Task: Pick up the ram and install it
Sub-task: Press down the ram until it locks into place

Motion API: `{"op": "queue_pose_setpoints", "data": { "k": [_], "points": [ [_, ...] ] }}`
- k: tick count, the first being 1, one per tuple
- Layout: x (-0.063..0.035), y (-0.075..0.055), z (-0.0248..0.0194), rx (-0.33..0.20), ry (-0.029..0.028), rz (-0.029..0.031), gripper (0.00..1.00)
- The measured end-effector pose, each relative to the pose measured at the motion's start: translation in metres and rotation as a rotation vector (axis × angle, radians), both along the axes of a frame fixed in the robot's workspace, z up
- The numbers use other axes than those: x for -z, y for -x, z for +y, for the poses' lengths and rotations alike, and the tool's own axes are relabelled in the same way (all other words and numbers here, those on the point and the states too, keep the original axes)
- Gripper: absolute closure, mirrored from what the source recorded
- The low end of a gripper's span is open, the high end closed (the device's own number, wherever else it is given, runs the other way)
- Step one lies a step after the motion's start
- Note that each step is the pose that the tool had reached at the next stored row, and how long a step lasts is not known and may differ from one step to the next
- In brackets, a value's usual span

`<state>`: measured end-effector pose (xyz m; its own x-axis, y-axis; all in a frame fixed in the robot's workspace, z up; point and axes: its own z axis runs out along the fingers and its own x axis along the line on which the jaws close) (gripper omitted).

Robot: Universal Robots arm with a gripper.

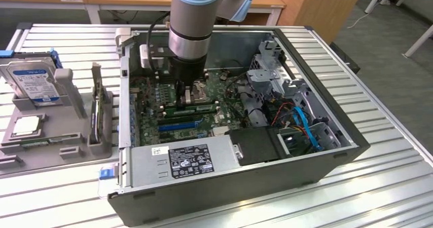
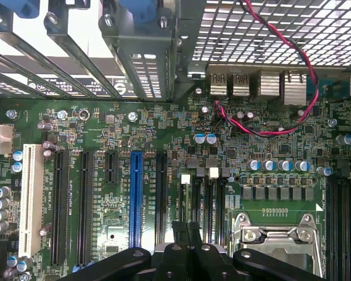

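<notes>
The arm is down inside the open computer case (image 1: 338, 154), and the end effector (image 1: 191, 97) is clenched, fingers pressed together over the motherboard (image 2: 105, 126). In the wrist view those black fingertips (image 2: 187, 231) hang right above the memory slots (image 2: 202, 199), which sit just beside the metal-framed processor socket (image 2: 275, 234).

In the exterior view a long green strip lies in that slot row, directly under the end effector. I take that to be the ram (image 1: 194, 108), standing on edge in a slot. Whether the fingers touch its top edge or hover just above it, I cannot tell.

On handling, this looks like a light, thin, stiff board that is flat-sided, with small chips on the faces. It should tolerate a firm pinch across the faces or pressure along the bare top edge. It would not take twisting or a lopsided push, and the contact edge is the delicate part. I'd apply force squarely and in line with the slot.

As for materials, the case is dark painted sheet metal with perforated panels. The board is glossy green, studded with round capacitors and long black and blue plastic slots. A red-and-black wire pair (image 2: 292, 126) loops over it. The ribbed metal table (image 1: 386, 187) carries a grey moulded tray (image 1: 40, 159) on the exterior view's left, holding a boxy hard drive (image 1: 34, 83).
</notes>
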<state>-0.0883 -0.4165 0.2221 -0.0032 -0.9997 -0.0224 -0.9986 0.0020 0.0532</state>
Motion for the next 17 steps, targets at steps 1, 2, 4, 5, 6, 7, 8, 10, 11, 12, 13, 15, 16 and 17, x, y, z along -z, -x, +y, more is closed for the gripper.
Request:
{"op": "queue_pose_setpoints", "data": {
  "k": [1,2,4,5,6,7,8,10,11,12,13,15,16,17],
  "points": [
    [-0.0001,0.000,0.0000,0.000,0.0001,0.0000,0.90],
    [-0.0004,0.000,0.0000,0.000,0.0000,0.0000,0.90],
    [-0.0017,0.000,0.0001,0.000,-0.0007,-0.0008,0.90],
    [-0.0033,0.000,0.0000,0.000,0.0002,-0.0002,0.90],
    [-0.0049,0.000,0.0000,0.000,0.0006,0.0001,0.90],
    [-0.0064,0.000,0.0000,0.000,0.0007,0.0001,0.90],
    [-0.0081,0.000,0.0000,0.000,0.0010,0.0001,0.90],
    [-0.0118,0.000,0.0000,0.000,0.0014,0.0001,0.90],
    [-0.0137,0.000,0.0000,0.000,0.0016,0.0001,0.90],
    [-0.0159,0.000,0.0000,0.000,0.0018,0.0001,0.90],
    [-0.0179,0.000,0.0000,0.000,0.0018,0.0000,0.90],
    [-0.0223,0.000,0.0000,0.000,0.0020,0.0000,0.90],
    [-0.0247,0.000,0.0000,0.000,0.0020,0.0000,0.90],
    [-0.0272,0.000,0.0000,0.000,0.0021,0.0000,0.90]
  ]
}}
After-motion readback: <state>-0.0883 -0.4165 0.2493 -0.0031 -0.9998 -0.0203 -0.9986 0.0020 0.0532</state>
